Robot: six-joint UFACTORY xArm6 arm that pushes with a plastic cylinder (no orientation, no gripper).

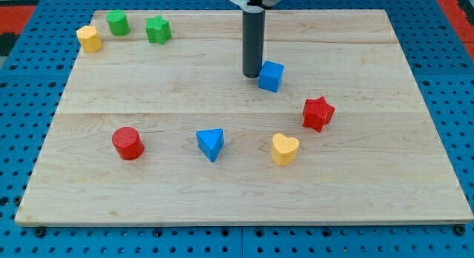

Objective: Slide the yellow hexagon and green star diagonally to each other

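Our risk: my tip (252, 75) stands just left of the blue cube (271, 75), near touching, well apart from the yellow hexagon block (89, 38) and green star block (158, 30) at the wooden board's (222, 199) top left. Sweeping left could nudge the green cylinder (118, 23) between them. Our rod hangs upright, a bare tip holding nothing.

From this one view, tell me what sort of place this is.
Probably a robotics lab tabletop: a pale wooden board on a blue perforated base, small coloured blocks such as the blue cube, with my tip just left of it.
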